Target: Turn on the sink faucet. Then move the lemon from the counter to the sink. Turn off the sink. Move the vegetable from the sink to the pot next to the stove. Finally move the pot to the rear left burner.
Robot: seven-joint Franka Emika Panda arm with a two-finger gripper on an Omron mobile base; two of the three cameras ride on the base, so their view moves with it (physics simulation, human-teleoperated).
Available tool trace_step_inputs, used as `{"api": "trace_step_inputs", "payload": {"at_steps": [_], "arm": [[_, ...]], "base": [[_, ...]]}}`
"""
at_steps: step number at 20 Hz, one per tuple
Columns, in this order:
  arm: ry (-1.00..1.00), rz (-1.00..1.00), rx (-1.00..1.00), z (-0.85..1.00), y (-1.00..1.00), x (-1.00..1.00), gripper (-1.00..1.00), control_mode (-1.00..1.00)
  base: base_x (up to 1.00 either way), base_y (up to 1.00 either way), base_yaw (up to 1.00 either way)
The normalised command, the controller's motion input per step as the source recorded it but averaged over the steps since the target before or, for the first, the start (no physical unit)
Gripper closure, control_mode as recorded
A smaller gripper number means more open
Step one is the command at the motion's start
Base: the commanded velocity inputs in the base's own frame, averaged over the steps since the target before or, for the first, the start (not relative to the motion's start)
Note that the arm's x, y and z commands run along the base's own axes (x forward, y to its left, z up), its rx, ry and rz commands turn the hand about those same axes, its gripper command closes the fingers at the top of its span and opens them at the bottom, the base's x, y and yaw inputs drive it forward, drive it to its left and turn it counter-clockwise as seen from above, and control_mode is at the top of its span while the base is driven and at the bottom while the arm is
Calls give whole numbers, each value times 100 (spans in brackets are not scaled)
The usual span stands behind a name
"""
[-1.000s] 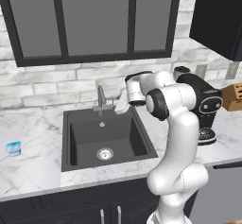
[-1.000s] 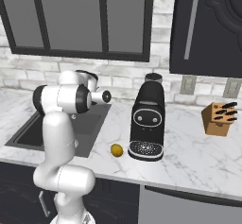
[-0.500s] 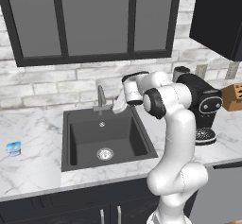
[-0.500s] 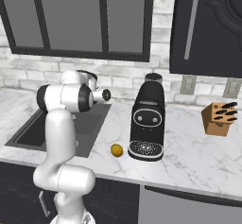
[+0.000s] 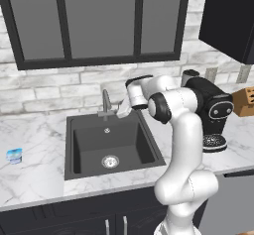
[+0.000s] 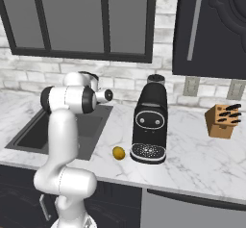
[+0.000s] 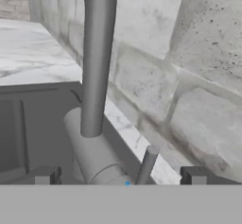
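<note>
The counter [image 5: 34,174] is white marble with grey veins, and it runs along a wall of pale grey bricks [image 6: 125,80]. Dark cabinets with glass doors [image 5: 99,21] hang above it. The sink [image 5: 111,142] is a dark grey box set into the counter, with a round silver drain ring [image 5: 110,161] in its floor. No water can be seen coming out of the faucet. The sink faucet [image 5: 106,101] stands at the back edge of the sink, in the middle. It is a thin grey metal pipe, and in the hand view it rises from a round grey base with a small lever [image 7: 146,164] sticking up beside it. The gripper [image 7: 120,176] is right at the faucet, with its 2 dark tips spread wide apart, 1 on each side of the base and lever, and holding nothing. The lemon [image 6: 118,152] is small, round and yellow. It sits on the counter between the sink and a black coffee machine [image 6: 151,121], just beside the machine's round tray. A wooden knife block [image 6: 222,121] stands farther along the counter to the right. A small blue-and-white cup [image 5: 14,155] sits on the counter, well to the left of the sink.
</note>
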Motion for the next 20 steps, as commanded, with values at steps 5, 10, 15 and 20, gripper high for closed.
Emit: {"api": "trace_step_inputs", "payload": {"at_steps": [5,10,15,20], "arm": [[1,0,0,-13,14,8,-100,-100],[0,0,0,-15,15,5,-100,-100],[0,0,0,-9,15,0,-100,-100],[0,0,0,-7,15,0,-100,-100]], "base": [[0,0,0],[0,0,0],[0,0,0],[0,0,0]]}}
